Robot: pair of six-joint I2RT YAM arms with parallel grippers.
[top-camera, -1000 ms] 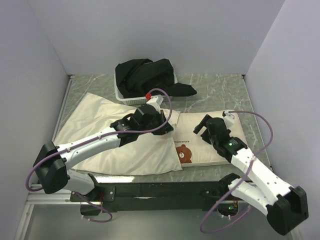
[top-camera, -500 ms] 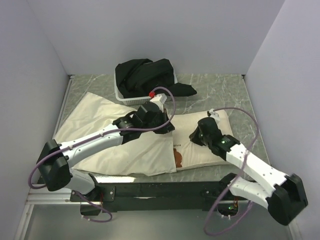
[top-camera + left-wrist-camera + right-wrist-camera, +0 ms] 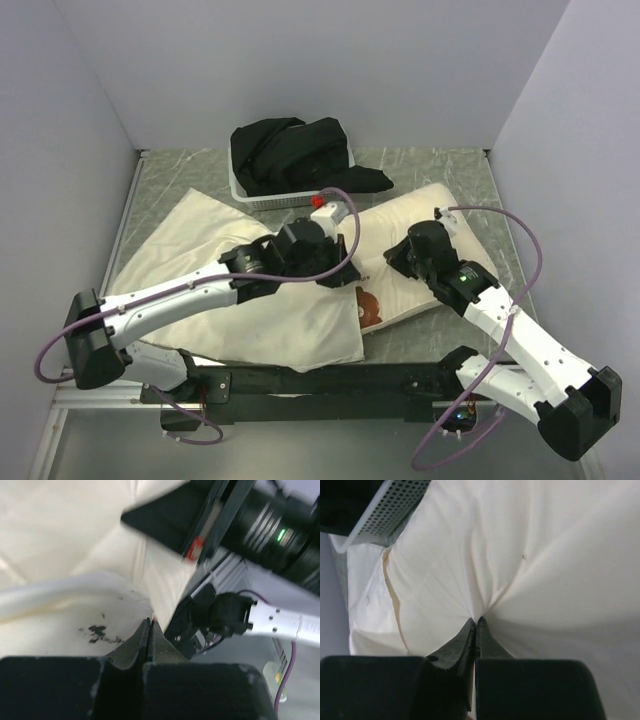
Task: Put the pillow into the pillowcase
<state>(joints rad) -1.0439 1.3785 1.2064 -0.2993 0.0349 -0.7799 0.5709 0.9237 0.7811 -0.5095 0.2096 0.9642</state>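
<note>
The pillowcase (image 3: 200,270) lies spread on the left of the table, wrinkled and cream-white. The pillow (image 3: 395,298) lies at an angle on the right, its brown bear face (image 3: 368,307) next to the pillowcase's edge. My left gripper (image 3: 340,262) is shut on that edge of the pillowcase. In the left wrist view its jaws (image 3: 151,621) pinch a sliver of cream fabric beside the pillow's black print (image 3: 97,630). My right gripper (image 3: 395,258) is shut on the pillow. The right wrist view shows its tips (image 3: 476,620) gathering the pillow's cloth (image 3: 545,555) into radiating creases.
A white perforated basket (image 3: 262,197) with a heap of black cloth (image 3: 295,150) stands at the back, just behind both grippers. Its rim (image 3: 390,505) also shows in the right wrist view. Grey walls close in the left, back and right sides.
My right gripper has shut on the pillow and swung its far end toward the back right. The left arm has moved right and nearer, keeping its hold on the pillowcase's edge.
</note>
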